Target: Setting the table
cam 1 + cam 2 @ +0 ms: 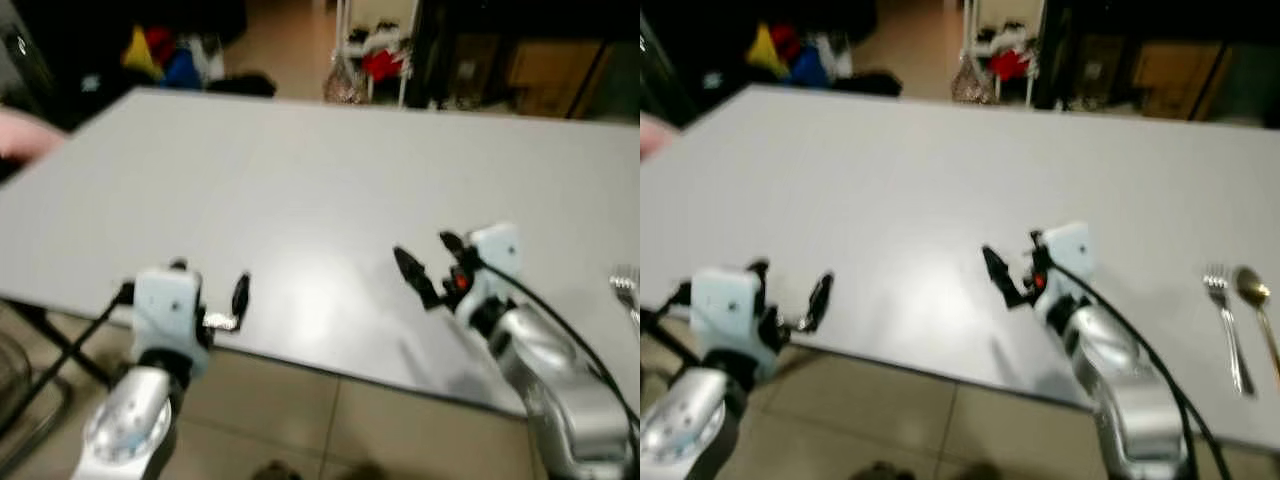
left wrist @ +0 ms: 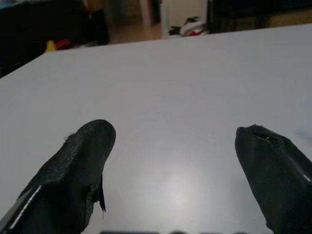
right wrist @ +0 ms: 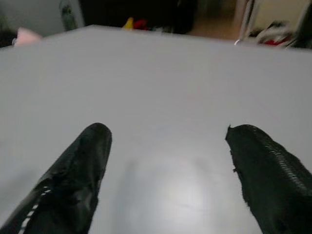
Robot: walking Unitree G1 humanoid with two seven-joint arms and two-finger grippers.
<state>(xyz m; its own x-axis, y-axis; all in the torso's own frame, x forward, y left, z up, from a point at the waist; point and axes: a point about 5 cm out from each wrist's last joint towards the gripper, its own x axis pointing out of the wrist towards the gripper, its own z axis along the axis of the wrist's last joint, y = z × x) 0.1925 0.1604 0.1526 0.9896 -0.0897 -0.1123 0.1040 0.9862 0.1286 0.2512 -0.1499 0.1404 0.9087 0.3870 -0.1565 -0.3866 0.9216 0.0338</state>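
Both grippers are held spread and empty above the grey bench (image 1: 300, 190): left gripper (image 1: 210, 290), right gripper (image 1: 1010, 262). A fork (image 1: 1228, 325) and spoon (image 1: 1258, 310) are laid parallel, well to the right gripper's right, apparently as a place setting.

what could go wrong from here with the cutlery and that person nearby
The silver metal fork and gold-bowled spoon lie close to the grey table's near edge, beside the right hand; a careless sweep might knock them off. What may be a person in pink is just beyond the table's left edge, so a left hand swing could hit it.
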